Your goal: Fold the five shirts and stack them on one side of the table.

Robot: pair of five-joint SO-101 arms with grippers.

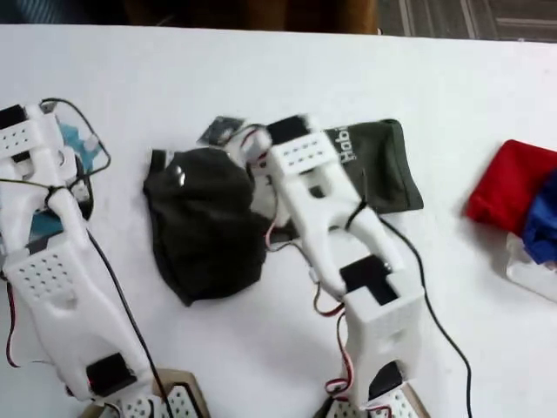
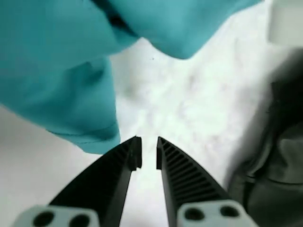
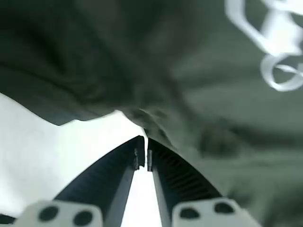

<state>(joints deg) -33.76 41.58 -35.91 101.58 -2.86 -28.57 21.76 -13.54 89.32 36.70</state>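
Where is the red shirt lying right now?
In the high view, the crumpled red cloth shirt lies at the right edge of the white table, right against a blue cloth shirt, far right of the dark green shirt.

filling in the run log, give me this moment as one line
left jaws: slightly open, empty, beside teal shirt | right jaws: nearly shut, empty, at dark green shirt edge | red shirt, blue shirt: bunched together
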